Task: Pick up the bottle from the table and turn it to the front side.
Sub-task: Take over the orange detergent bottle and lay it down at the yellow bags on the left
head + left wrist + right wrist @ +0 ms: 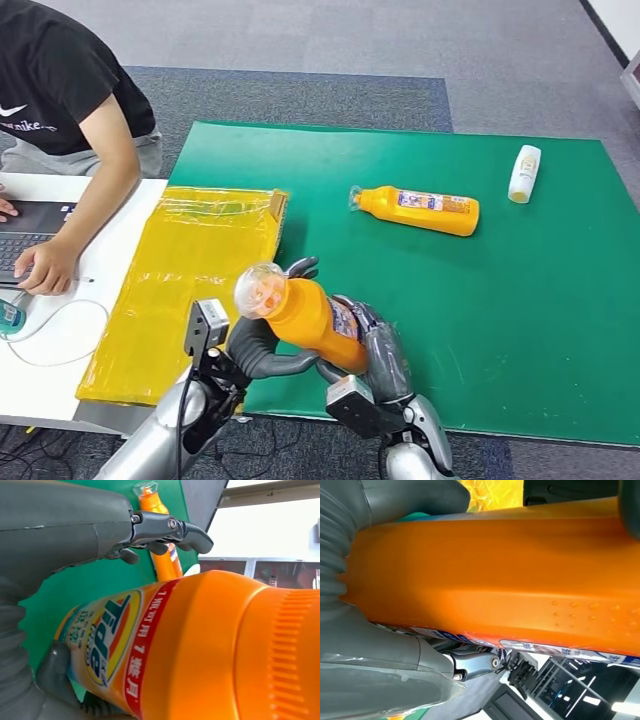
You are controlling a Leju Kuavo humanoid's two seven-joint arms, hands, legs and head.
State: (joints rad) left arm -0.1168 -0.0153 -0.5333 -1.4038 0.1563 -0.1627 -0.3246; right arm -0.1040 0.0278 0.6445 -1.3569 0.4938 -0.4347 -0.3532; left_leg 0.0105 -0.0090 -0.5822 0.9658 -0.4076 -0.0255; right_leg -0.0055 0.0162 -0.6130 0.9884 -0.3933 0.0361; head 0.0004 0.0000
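Nearest the robot, at about six o'clock over the near edge of the green surface (528, 330), the right hand (377, 362) grasps the orange bottle (313, 318) around its labelled body, clear cap tilted toward ten o'clock. The left hand (260, 345) cradles the bottle's neck end from beneath. At nine o'clock lies a yellow bag (189, 290). Farther off, at twelve o'clock, a second orange bottle (419, 210) lies flat; a small white bottle (524, 174) rests at two o'clock.
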